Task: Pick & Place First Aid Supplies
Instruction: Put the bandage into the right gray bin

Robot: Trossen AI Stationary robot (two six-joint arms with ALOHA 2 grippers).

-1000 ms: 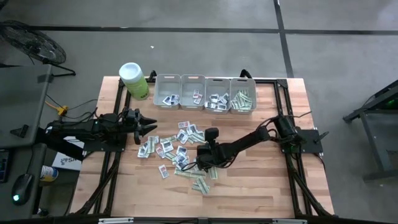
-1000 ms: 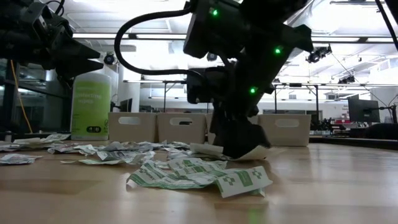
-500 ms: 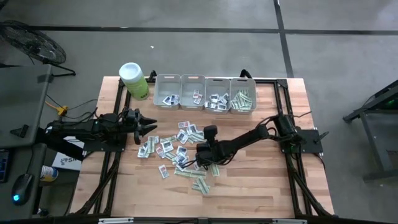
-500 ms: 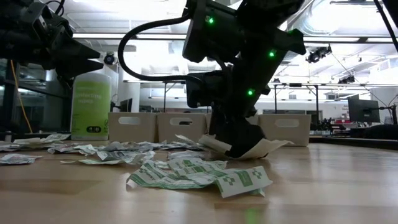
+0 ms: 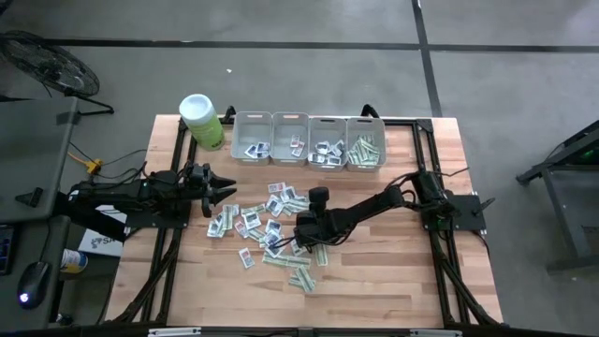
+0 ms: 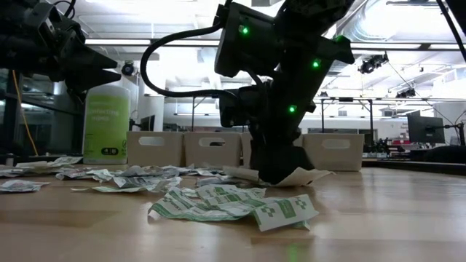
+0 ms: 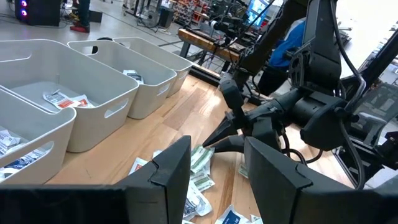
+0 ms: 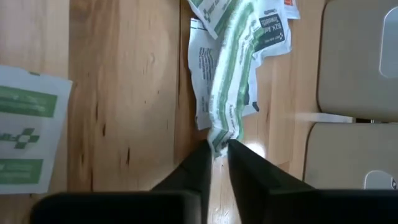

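On the wooden table (image 5: 393, 271), the right pincer (image 8: 216, 152) is clamped on a green-and-white packet (image 8: 233, 81).

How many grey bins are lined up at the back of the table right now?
4, side by side in a row along the table's far edge, right of the lime-green canister: first bin, second bin, third bin, fourth bin. None looks hidden.

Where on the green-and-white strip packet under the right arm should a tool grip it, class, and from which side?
Grip the green-and-white strip packet at one narrow end, coming down from above. It is thin and long, lying on the wooden table, so only an edge pinches; the right tool is pinching that end already.
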